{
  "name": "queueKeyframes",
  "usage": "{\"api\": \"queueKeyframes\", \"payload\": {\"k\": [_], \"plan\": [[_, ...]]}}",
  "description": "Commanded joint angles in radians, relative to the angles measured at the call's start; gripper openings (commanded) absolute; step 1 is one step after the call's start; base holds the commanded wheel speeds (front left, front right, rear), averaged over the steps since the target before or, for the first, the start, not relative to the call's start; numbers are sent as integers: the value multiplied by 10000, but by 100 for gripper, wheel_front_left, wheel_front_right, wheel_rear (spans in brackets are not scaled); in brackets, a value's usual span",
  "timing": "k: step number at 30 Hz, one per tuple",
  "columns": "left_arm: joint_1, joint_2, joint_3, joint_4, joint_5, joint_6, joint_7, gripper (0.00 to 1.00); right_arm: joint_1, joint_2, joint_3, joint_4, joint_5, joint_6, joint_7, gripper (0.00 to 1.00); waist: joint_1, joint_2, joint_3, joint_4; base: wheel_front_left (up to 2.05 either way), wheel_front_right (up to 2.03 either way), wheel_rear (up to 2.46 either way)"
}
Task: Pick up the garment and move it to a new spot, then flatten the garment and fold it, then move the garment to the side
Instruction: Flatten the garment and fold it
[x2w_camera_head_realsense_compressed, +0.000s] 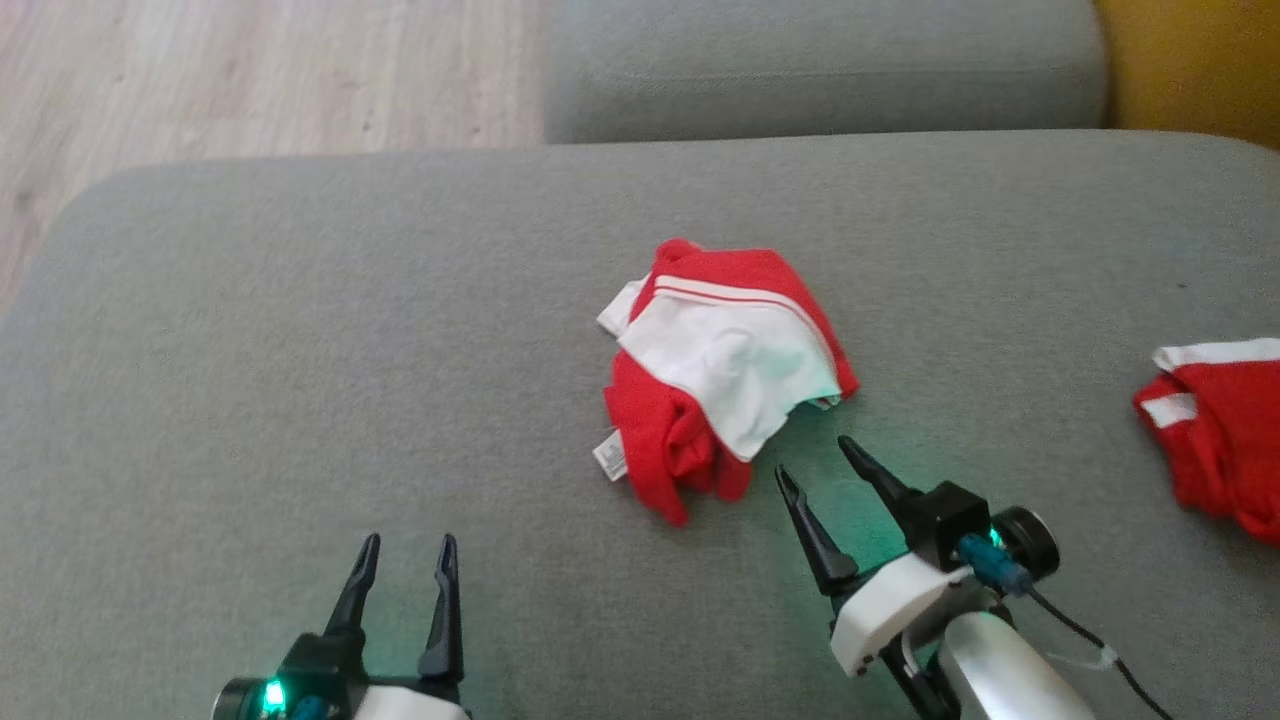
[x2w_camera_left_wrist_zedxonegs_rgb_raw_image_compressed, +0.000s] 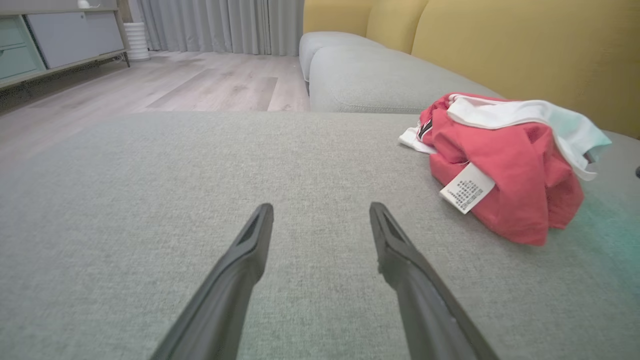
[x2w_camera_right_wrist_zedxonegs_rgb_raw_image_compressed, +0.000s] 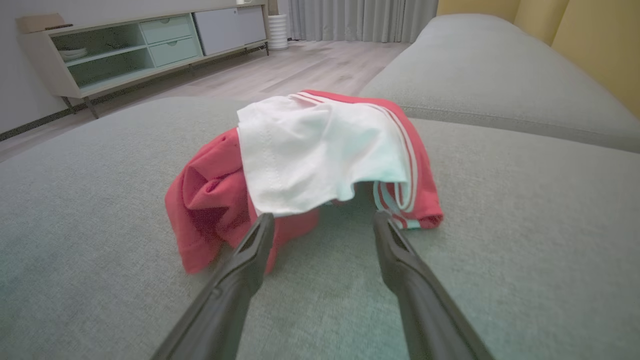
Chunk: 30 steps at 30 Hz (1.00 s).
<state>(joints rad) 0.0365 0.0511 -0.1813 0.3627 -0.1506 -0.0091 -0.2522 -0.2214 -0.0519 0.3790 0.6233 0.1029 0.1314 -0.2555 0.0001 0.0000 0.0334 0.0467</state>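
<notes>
Grey woven fabric, coarse and faintly nubbly, covers the broad sofa seat on which everything lies. Near its middle sits the garment, a crumpled heap of red jersey with a smooth white panel draped over its top, edged by thin red and white stripes. A small white care label, printed with fine text, sticks out at the heap's near left corner.

The right pincer stands wide, its two long, dark, tapering fingers pointing at the garment's near right edge. The tips are just beside the cloth; whether they touch it cannot be told. In the right wrist view the white hem arches up off the seat between the two tips.

The left pincer is spread wide too and holds nothing. It sits at the near left over bare cushion, well apart from the garment.

At the right edge of the head view a second red garment with white bands lies bunched on the seat. Beyond the seat are a pale wood-plank floor and a mustard-yellow backrest.
</notes>
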Motion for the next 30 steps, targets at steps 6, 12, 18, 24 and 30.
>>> {"api": "queueKeyframes", "payload": {"k": [6,12,18,24,30], "plan": [[-649,-7,186,-110,-151,61,-95,100,-699,17,154,-88,-297,-7,-63,100,-1,0,455,601,0,0,0],[-761,-8,123,-75,-232,63,-95,100,-943,17,247,-164,-260,-7,-63,100,-1,0,688,852,0,0,0],[-959,-8,-28,-107,-457,92,-95,100,-1179,17,137,65,-497,-7,-63,100,-1,0,869,1006,0,0,0],[-1091,-8,-100,-139,-531,125,-95,100,-1327,17,71,95,-498,-7,-63,100,-1,0,956,1067,0,0,0],[-1076,-8,-60,-119,-533,108,-95,100,-1362,17,-206,125,-458,-7,-63,100,-1,0,949,1038,0,0,0]]}}
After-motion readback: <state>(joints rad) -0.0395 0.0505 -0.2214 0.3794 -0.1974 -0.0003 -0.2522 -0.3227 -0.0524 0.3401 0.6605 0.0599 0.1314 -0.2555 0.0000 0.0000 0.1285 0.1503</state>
